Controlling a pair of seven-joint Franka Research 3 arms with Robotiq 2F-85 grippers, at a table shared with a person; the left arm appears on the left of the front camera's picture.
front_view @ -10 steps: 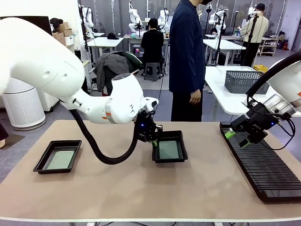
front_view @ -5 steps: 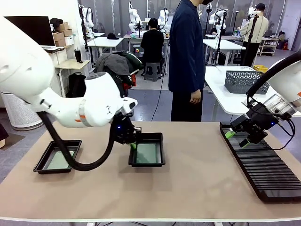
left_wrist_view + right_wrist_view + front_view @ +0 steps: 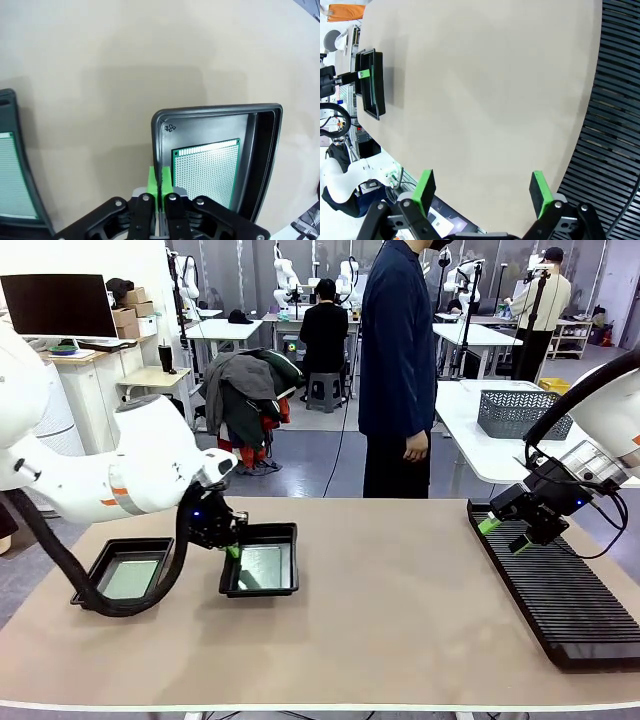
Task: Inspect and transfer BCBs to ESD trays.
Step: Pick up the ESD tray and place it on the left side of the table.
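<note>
- The left hand (image 3: 231, 549) is clamped on the near-left rim of a black ESD tray (image 3: 262, 588), which holds a green BCB (image 3: 261, 566), toward the counter's (image 3: 400, 640) left side.
- A second ESD tray (image 3: 95, 592) with its own BCB (image 3: 132, 579) sits near the left edge.
- The right hand (image 3: 502, 534), fingers apart, hovers over the ribbed rack (image 3: 560, 610) at the right edge.
- Judged step: positioning the loaded tray; next, set it flat beside the other and release.

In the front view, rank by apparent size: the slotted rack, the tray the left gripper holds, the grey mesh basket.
1. Slotted rack, clearly largest.
2. Held tray and grey mesh basket look alike; the basket sits farther back, so their order is unsure.
</note>
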